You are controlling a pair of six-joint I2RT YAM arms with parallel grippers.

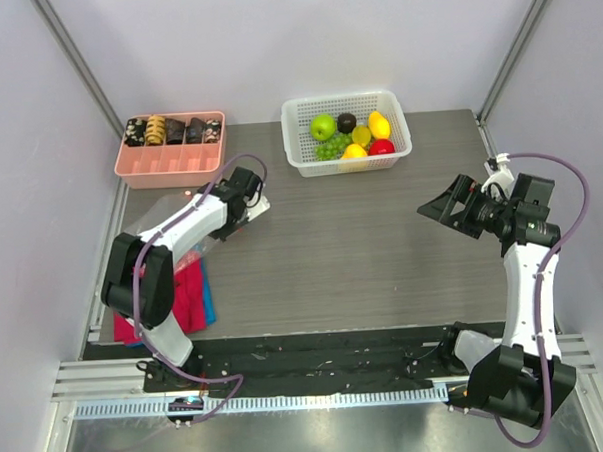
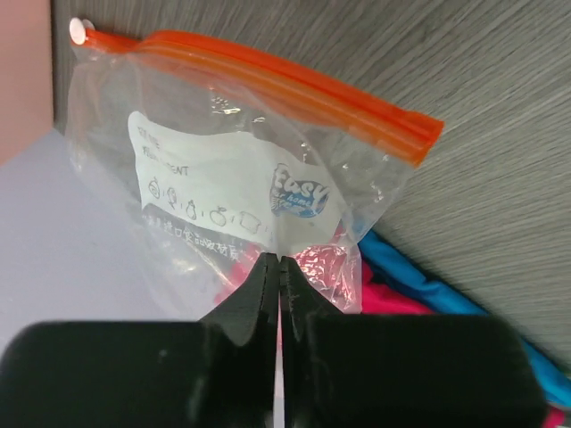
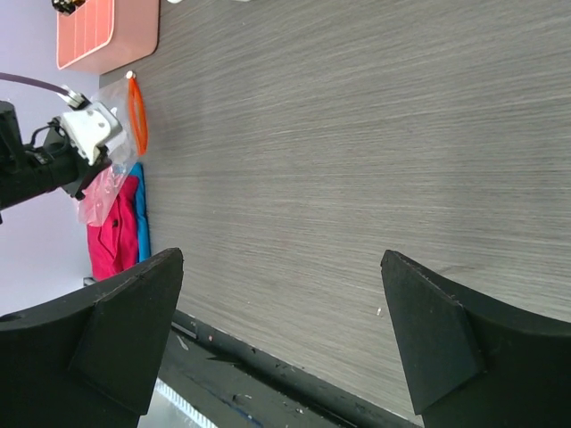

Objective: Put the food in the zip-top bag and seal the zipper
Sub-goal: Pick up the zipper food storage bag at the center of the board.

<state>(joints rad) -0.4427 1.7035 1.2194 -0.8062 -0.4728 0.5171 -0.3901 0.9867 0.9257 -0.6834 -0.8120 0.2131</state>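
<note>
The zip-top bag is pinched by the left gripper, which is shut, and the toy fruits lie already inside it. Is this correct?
Not quite. The left gripper is shut on the zip-top bag, but the toy fruits lie in the white basket at the far side of the table, not in the bag. The top external view shows this.

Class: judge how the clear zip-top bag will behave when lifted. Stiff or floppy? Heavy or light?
Probably floppy: the zip-top bag is thin, wrinkled film. Likely light: it looks empty. Glossy plastic may slip in the left tool pinching its middle.
</note>
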